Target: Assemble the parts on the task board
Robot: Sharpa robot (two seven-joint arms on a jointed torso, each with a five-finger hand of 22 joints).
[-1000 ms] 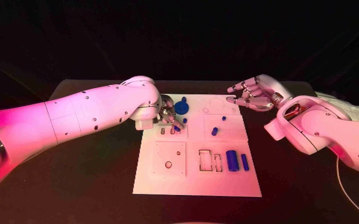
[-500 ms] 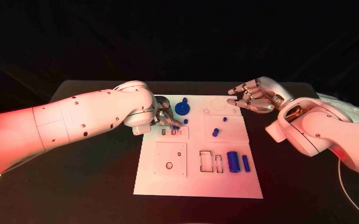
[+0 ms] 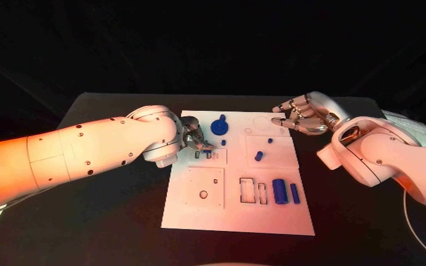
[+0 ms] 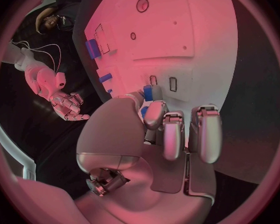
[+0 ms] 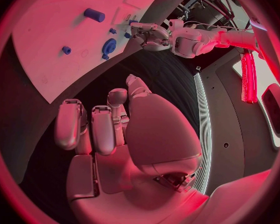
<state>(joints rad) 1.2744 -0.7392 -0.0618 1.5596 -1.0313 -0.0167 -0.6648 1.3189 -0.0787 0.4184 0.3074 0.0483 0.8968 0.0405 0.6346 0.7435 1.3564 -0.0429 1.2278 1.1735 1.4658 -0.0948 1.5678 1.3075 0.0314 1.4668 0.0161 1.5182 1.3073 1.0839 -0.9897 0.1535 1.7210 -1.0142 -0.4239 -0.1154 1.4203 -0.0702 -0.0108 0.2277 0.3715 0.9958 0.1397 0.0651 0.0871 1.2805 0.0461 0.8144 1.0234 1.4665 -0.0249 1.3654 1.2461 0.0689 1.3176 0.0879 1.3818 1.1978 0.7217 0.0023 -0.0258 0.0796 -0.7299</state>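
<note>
Over the last second the left arm has shifted slightly across the near-left of the table, and the left hand (image 3: 194,133) has stayed at the task board's far-left corner while its fingers drew in over the small slots there. In the left wrist view that hand (image 4: 171,129) has its fingers curled down toward the board with a small blue peg (image 4: 148,93) pinched at the fingertips, right beside two little rectangular slots (image 4: 172,84); the peg's tip shows in the head view too (image 3: 208,153). Just past the hand lies a round blue gear-like part (image 3: 218,124), and beyond it, toward the middle of the task board (image 3: 238,213), a short blue pin (image 3: 258,155) and a tiny blue stub (image 3: 269,140). Nearer the robot, a fat blue cylinder (image 3: 279,191) and a thinner blue bar (image 3: 293,193) lie side by side next to two empty rectangular outlines. The right hand (image 3: 303,116) hovers off the board's far-right corner, above the black table (image 3: 106,223), fingers loosely bent and apart, holding nothing; it has barely shifted.
</note>
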